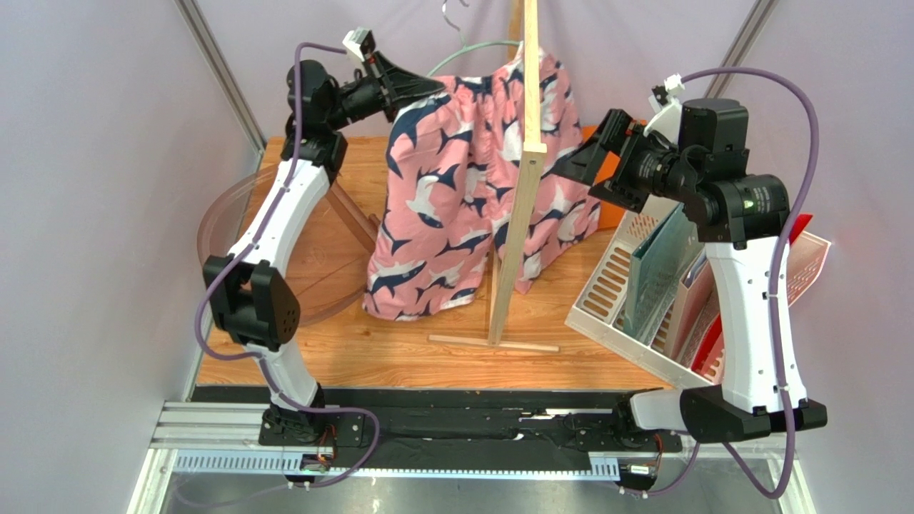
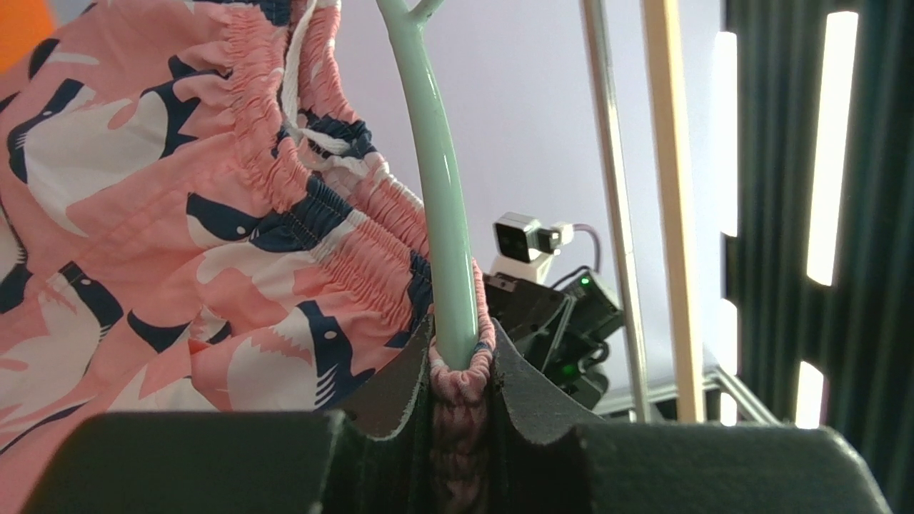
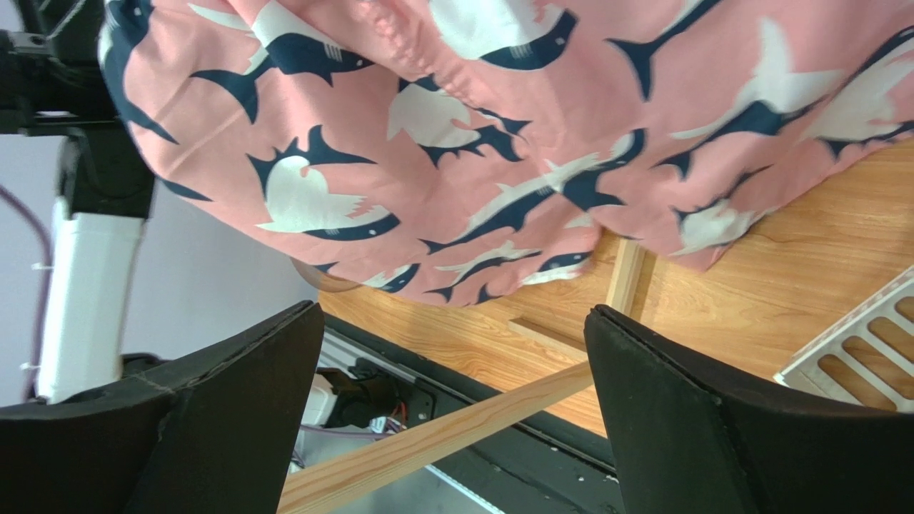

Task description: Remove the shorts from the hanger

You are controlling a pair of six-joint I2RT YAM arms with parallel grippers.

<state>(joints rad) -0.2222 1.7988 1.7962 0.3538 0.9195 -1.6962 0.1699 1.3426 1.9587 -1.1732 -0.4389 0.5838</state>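
Soft pink shark-print fabric shorts are hanging upper centre in the top view, on a thin mint-green hanger. The left gripper is pinching the gathered waistband; the right gripper is gaping, empty. Fabric is looking light, limp, stretchy; the waistband is likely giving the surest hold.

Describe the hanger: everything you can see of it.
The hanger is thin, smooth and pale mint green, plastic by its look. One curved arm runs down inside the gathered waistband of the shorts, which hang on it. Its end sits where the left gripper pinches the waistband. Its hook hangs on nothing.
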